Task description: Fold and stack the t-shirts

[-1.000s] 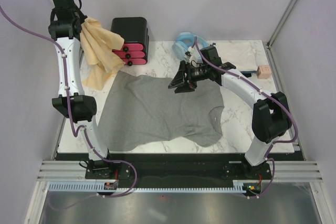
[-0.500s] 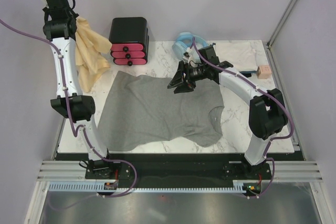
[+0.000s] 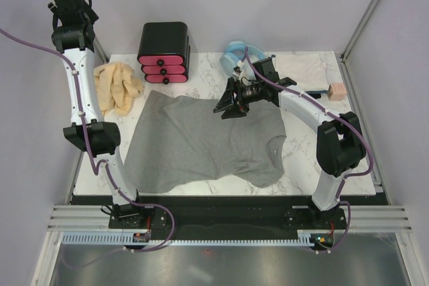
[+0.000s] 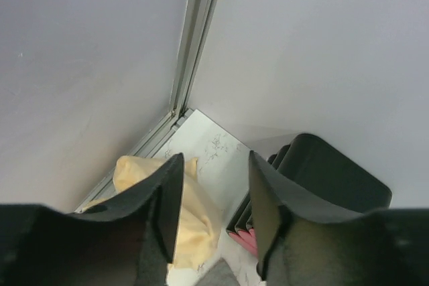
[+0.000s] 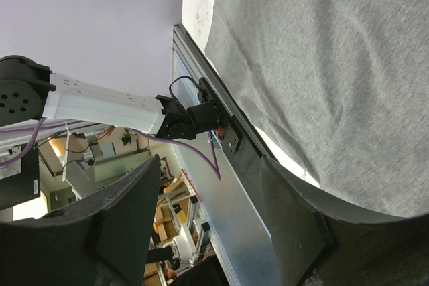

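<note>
Grey t-shirt (image 3: 201, 142) lies spread across the middle of the tabletop (image 3: 298, 165). Its far edge is partly hidden under the right pincer (image 3: 224, 108), which hovers well above it, released and empty. A tan-yellow t-shirt (image 3: 119, 86) sits crumpled at the far-left corner, its edge behind the left arm. The left pincer (image 4: 213, 160) hangs high above it, released, holding nothing. A whitish shirt (image 3: 305, 66) at the far right is hard to make out.

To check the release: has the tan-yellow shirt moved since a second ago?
Yes. The tan-yellow shirt fell from the left gripper, beside the black drawer box, onto the table left of that box.
</note>
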Motion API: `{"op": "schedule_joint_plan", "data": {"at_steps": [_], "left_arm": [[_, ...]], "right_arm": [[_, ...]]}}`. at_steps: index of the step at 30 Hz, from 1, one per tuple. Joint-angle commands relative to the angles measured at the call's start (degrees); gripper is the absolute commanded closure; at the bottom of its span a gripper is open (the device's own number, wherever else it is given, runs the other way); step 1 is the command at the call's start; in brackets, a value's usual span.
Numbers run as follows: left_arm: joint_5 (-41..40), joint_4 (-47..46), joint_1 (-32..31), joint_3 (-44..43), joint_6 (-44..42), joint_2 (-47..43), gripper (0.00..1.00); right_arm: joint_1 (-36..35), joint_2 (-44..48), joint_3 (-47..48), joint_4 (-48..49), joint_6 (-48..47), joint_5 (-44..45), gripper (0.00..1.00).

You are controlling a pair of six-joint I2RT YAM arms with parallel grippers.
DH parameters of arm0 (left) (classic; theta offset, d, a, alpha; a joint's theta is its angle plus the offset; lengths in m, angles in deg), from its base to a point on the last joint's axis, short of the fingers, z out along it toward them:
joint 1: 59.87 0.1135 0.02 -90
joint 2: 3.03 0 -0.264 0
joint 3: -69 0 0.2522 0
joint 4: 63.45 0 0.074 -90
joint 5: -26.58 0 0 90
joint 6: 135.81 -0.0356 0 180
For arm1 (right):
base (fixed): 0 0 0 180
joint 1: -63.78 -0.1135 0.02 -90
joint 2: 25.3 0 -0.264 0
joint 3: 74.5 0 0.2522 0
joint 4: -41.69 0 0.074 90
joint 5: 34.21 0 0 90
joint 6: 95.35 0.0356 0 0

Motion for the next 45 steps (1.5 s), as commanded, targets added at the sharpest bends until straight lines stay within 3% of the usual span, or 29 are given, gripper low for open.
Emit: {"op": "schedule_joint_plan", "data": {"at_steps": [1, 3, 7, 14, 17, 18, 21, 24, 33, 35, 41, 45], "left_arm": [[3.5, -2.7, 0.0, -0.3, -1.6, -3.5, 0.56], [4.3, -2.7, 0.0, 0.3, -1.2, -4.2, 0.56], [6.3, -2.7, 0.0, 2.1, -0.8, -7.0, 0.45], [1.2, -2.1, 1.8, 11.2, -0.3, -17.0, 0.48], [-11.8, -0.9, 1.7, 14.7, 0.3, -18.9, 0.46], [-21.8, -0.7, 1.8, 16.2, 0.9, -19.2, 0.46], [-39.4, -0.2, 1.7, 20.0, 5.4, -21.2, 0.53], [-44.6, -0.5, 1.7, 24.0, 8.8, -21.7, 0.55], [-44.2, -0.9, 1.2, 23.1, 12.6, -18.1, 0.55], [-44.0, -1.2, 1.4, 22.2, 11.7, -17.6, 0.61], [-41.5, -2.2, 1.3, 21.7, 6.8, -17.0, 0.63], [-37.1, -2.7, 1.4, 23.1, 9.4, -19.8, 0.76]], "right_arm": [[0.1, 0.2, 1.1, 0.4, -1.1, -1.2, 0.32], [0.2, 0.4, 0.7, 0.4, -1.2, -1.1, 0.32], [0.1, 0.6, 0.4, 0.5, -1.5, -0.8, 0.32], [0.1, 0.4, 0.1, 0.5, -2.0, -0.6, 0.32], [0.1, 0.8, -0.4, 0.5, -1.8, -0.3, 0.32], [0.0, 0.9, -0.6, 0.5, -1.8, -0.2, 0.32], [0.1, 2.1, -1.4, 0.5, -1.8, -0.1, 0.32], [0.2, 2.6, -1.9, 0.4, -2.1, 0.1, 0.32], [0.1, 2.4, -1.4, 0.3, -1.4, 0.3, 0.33], [0.0, 2.4, -1.8, 0.2, -1.3, 0.6, 0.33], [0.1, 1.8, -1.4, 0.2, -1.2, 0.5, 0.33], [0.1, 1.6, -1.3, 0.1, -1.1, 0.3, 0.33]]}}
